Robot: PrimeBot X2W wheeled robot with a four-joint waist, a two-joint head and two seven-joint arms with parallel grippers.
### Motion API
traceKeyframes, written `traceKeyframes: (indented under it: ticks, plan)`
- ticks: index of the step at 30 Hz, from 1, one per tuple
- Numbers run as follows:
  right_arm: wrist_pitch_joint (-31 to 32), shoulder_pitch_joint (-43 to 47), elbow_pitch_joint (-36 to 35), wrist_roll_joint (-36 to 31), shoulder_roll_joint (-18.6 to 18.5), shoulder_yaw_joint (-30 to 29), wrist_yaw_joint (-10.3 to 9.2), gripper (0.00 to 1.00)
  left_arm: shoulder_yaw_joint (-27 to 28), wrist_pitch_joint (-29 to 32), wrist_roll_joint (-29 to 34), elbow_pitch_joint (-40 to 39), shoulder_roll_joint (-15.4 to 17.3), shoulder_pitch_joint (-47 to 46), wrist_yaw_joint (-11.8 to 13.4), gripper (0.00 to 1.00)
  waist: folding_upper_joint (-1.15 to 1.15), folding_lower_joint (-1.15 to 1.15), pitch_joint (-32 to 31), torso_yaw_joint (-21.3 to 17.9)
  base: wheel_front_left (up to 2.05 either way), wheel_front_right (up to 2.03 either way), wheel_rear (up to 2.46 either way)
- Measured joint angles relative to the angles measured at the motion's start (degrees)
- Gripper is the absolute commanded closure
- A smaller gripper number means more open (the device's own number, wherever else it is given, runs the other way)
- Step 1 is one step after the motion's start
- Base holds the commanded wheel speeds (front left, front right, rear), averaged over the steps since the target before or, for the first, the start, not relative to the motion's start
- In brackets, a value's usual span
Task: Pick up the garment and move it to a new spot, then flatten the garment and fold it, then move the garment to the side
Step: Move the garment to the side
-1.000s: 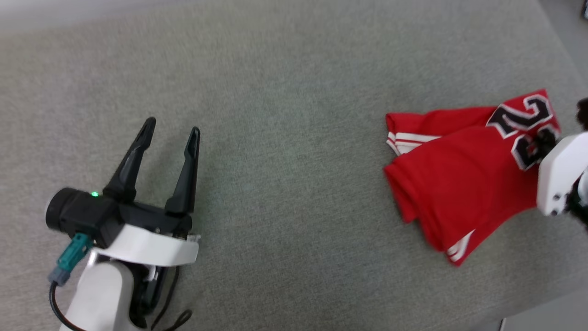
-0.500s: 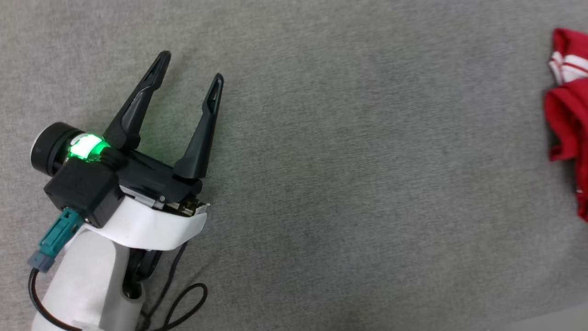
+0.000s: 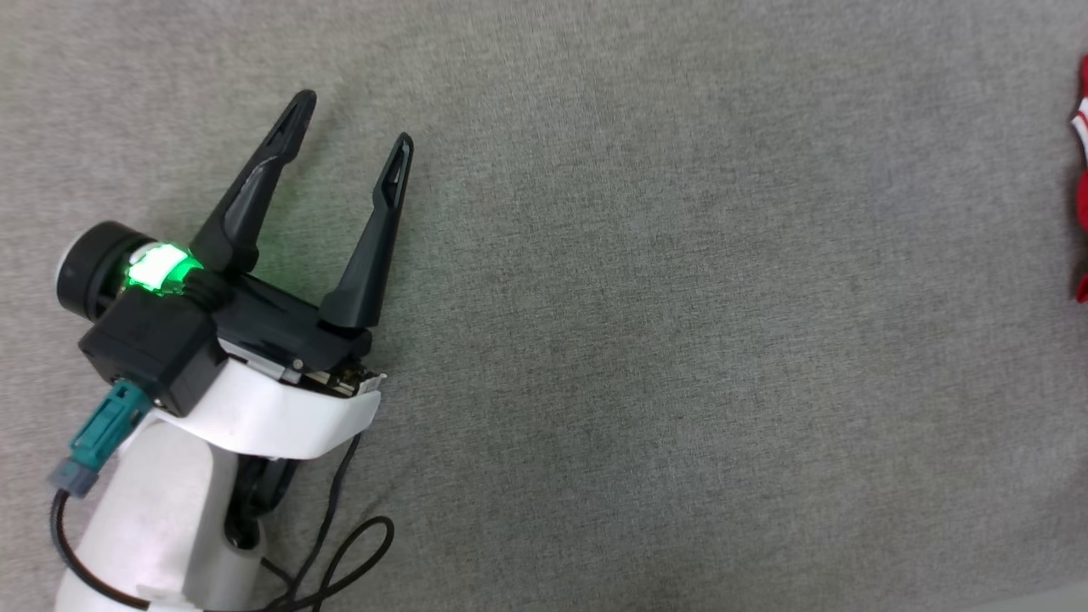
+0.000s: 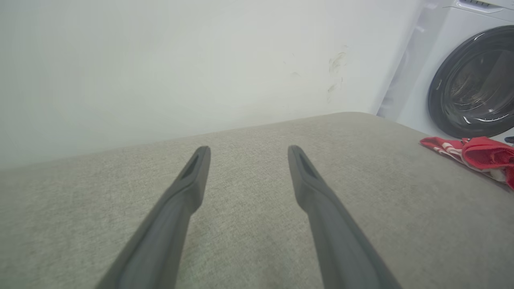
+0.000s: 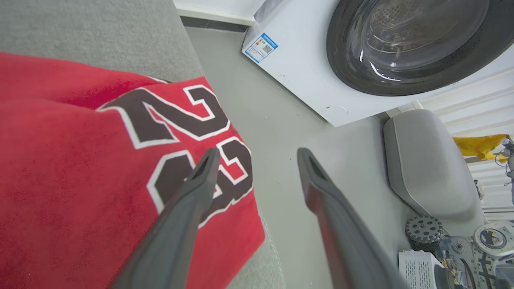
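The garment (image 5: pixel 80 172), a red jersey with a black-and-white 23, lies folded at the edge of the grey cushioned surface (image 3: pixel 646 323). A sliver of the garment (image 3: pixel 1081 212) shows at the head view's right edge, and the garment (image 4: pixel 478 154) lies far right in the left wrist view. My right gripper (image 5: pixel 257 154) is open above the garment's outer edge, one finger over the number, nothing between the fingers. My left gripper (image 3: pixel 353 119) stands open over bare surface at the left, far from the garment.
A white washing machine (image 5: pixel 361 52) with a dark round door stands beyond the surface's edge, across a strip of grey floor (image 5: pixel 261 108). A grey padded part (image 5: pixel 425 164) and small machine parts (image 5: pixel 461 249) lie by it. A white wall (image 4: pixel 160 60) backs the surface.
My right gripper has opened and let go of the garment. The head camera has swung left, so the garment slid to the right edge and the left gripper looms larger.
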Motion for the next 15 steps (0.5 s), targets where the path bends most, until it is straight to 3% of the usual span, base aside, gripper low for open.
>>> traceKeyframes:
  ticks: [8,15]
  plan:
    - [-14.54,0.04,7.32,0.86,-3.56,-1.63,0.0,0.0,-0.43,-1.0,-1.08,3.39,-2.27,2.92,0.78,0.0,0.0,0.0,-5.35,0.94,0.0,0.0,0.0]
    - [-26.39,3.59,18.13,6.26,-5.92,-2.56,-0.01,0.0,-0.62,-1.45,-1.67,7.8,-5.05,8.51,1.79,0.0,0.0,-0.02,-12.71,2.32,0.0,0.0,0.0]
